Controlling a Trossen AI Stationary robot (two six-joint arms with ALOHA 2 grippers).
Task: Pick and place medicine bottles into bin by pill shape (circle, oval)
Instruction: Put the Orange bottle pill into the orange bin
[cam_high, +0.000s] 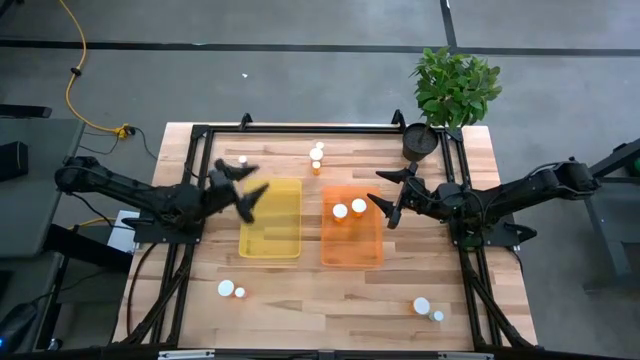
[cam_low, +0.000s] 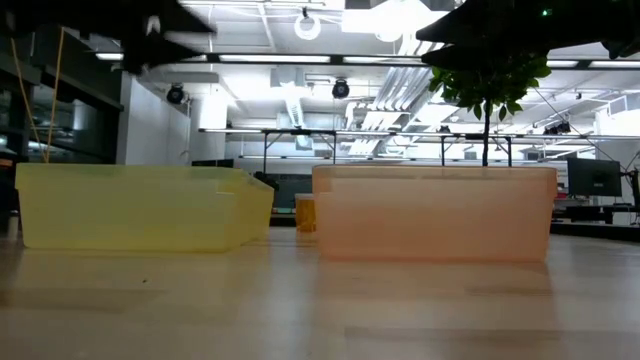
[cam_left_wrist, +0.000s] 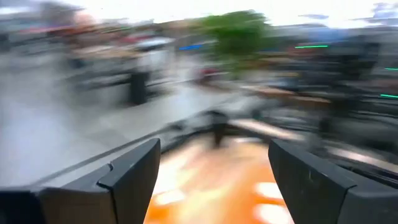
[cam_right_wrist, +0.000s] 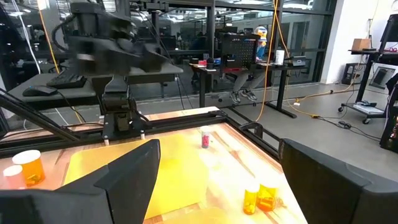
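Observation:
Several medicine bottles, orange with white caps, stand on the wooden table. Two (cam_high: 349, 209) are inside the orange bin (cam_high: 352, 250), and the yellow bin (cam_high: 270, 240) stands to its left. Three are at the far middle, one (cam_high: 242, 160) at the far left, a pair (cam_high: 232, 291) at the near left and a pair (cam_high: 428, 310) at the near right. My left gripper (cam_high: 240, 190) hangs open in the air over the yellow bin's left edge, with nothing between its fingers (cam_left_wrist: 134, 177). My right gripper (cam_high: 385, 197) is held open above the orange bin's right edge, also with nothing in it (cam_right_wrist: 217, 174).
A potted plant (cam_high: 455, 85) stands at the far right corner in a dark pot (cam_high: 420, 140). Black frame rails (cam_high: 300, 128) run along the table's far, left and right sides. In the low view the two bins (cam_low: 140, 205) (cam_low: 435, 212) stand side by side, with a bottle (cam_low: 305, 212) behind the gap.

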